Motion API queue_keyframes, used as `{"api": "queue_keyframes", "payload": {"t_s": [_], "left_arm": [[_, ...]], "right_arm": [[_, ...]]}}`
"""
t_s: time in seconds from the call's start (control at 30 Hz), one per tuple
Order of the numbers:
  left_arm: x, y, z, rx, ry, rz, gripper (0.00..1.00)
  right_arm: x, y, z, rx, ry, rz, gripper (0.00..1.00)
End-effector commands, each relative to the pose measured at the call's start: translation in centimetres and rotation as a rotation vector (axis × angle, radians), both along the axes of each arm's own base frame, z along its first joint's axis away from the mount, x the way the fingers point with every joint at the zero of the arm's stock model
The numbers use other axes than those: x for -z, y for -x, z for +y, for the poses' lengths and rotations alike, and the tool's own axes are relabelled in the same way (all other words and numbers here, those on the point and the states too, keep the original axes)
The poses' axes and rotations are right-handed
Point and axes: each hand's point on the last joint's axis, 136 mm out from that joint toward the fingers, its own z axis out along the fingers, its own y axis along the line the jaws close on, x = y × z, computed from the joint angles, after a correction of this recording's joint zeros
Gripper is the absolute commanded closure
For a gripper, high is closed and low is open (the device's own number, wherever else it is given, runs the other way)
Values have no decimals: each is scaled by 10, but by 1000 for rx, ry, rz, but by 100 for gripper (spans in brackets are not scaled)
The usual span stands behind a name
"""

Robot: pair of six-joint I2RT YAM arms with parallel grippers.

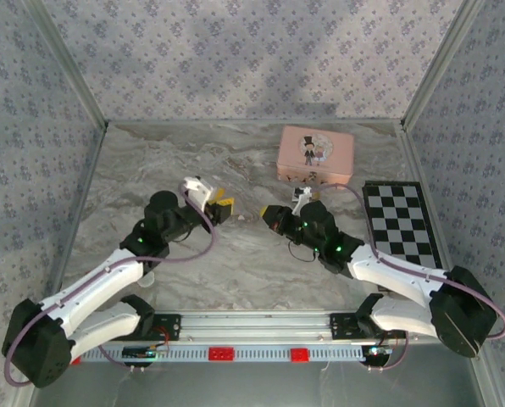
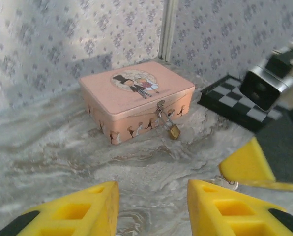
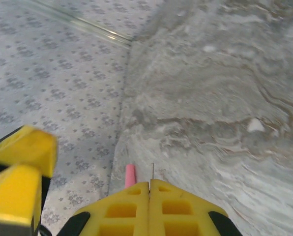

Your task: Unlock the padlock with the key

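Note:
The small brass padlock (image 2: 173,131) hangs by its thin shackle from the clasp on the front of the pink picture tin (image 2: 136,96), also seen at the back right of the table (image 1: 315,153). My right gripper (image 3: 150,183) is shut on the key (image 3: 152,171), a thin silvery sliver poking out between the pressed jaws. Its ring end (image 2: 227,182) shows beside the right gripper's yellow finger. My left gripper (image 2: 153,189) stands open, with only bare table between its fingers. The two grippers face each other mid-table, left (image 1: 225,208) and right (image 1: 266,214), well short of the tin.
A black-and-white checkered board (image 1: 401,222) lies to the right of the tin. A short pink cylinder (image 3: 130,175) shows just past the right jaws. Patterned walls (image 1: 235,51) close the marble table (image 1: 235,263) on three sides.

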Motion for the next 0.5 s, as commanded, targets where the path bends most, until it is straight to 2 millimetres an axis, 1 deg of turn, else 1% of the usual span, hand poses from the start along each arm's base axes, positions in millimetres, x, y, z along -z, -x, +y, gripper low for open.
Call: {"api": "queue_keyframes", "payload": {"t_s": [0.0,0.13,0.3,0.47], "left_arm": [[11,13,-8,72,173,337,58],[5,17,-12,125,269,406,57],[-3,22,-18,170,355,484,57],[-3,27,-17,183,429,525,53]], "right_arm": [[-28,1,10,-44,-24,-236,100],[-33,5,21,-79,-51,-331,100],[-41,18,42,-151,-72,-424,100],[-43,25,48,-154,-70,-459,100]]}}
